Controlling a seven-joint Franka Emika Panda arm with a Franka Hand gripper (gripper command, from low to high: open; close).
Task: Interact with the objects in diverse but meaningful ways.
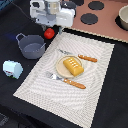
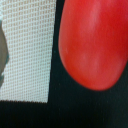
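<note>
The red tomato (image 1: 49, 33) lies on the dark table by the far corner of the woven placemat (image 1: 95, 75). It fills much of the wrist view (image 2: 95, 40), very close. My gripper (image 1: 49, 27) hangs right above it; its fingers are open. The dark grey two-handled pot (image 1: 31, 46) stands to the exterior view's left of the tomato. The yellow ridged bread loaf (image 1: 72, 66) sits on a plate (image 1: 61, 66) on the mat. The white-and-blue milk carton (image 1: 12, 68) stands at the exterior view's left. The small white bottle is out of view.
A knife (image 1: 84, 58) and a fork (image 1: 67, 81) with orange handles lie on the mat beside the plate. A toy stove top (image 1: 107, 20) with black burners and a cream-white bowl (image 1: 123, 17) sit at the back on the exterior view's right.
</note>
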